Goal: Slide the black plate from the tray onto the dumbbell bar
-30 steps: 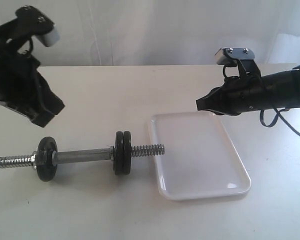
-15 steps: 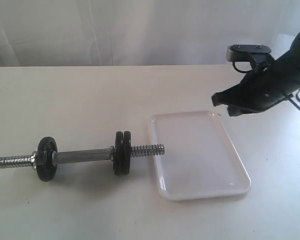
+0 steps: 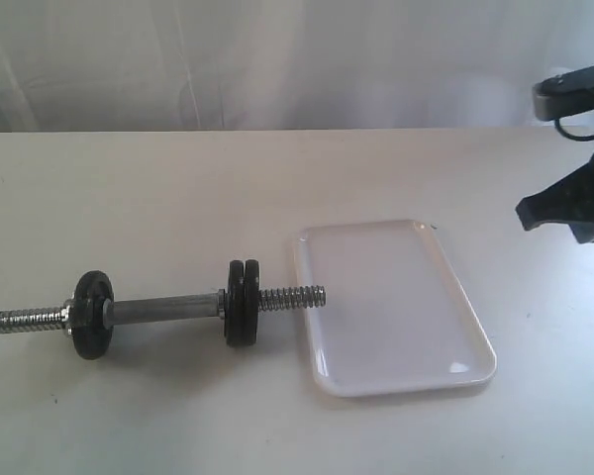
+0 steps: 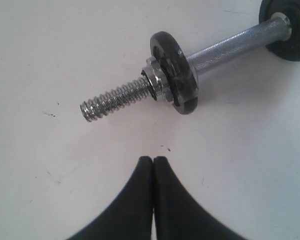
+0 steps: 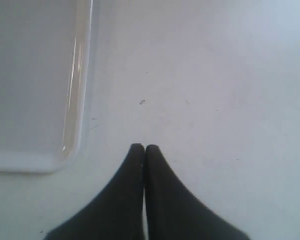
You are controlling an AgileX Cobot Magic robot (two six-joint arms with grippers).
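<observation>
The dumbbell bar [image 3: 163, 309] lies on the table left of the white tray [image 3: 322, 371], which has nothing in it. One black disc [image 3: 90, 315] sits near the bar's left thread. Two discs stand pressed together near the right thread; the one toward the tray looks like the black plate [image 3: 252, 300]. My left gripper [image 4: 153, 159] is shut and holds nothing, hovering just off the bar's threaded end [image 4: 112, 100] and its disc [image 4: 174, 73]; it is out of the exterior view. My right gripper [image 5: 144, 146] is shut and holds nothing, beside a tray corner [image 5: 72, 135].
The right arm [image 3: 571, 203] hangs at the far right edge of the exterior view, off to the side of the tray. A pale curtain runs behind the table's back edge. A second disc [image 4: 290, 35] shows at the edge of the left wrist view.
The left arm has drawn back out of the exterior view on the left. The right arm has pulled away from over the tray to the far right edge. Bar, discs and tray have not moved.
</observation>
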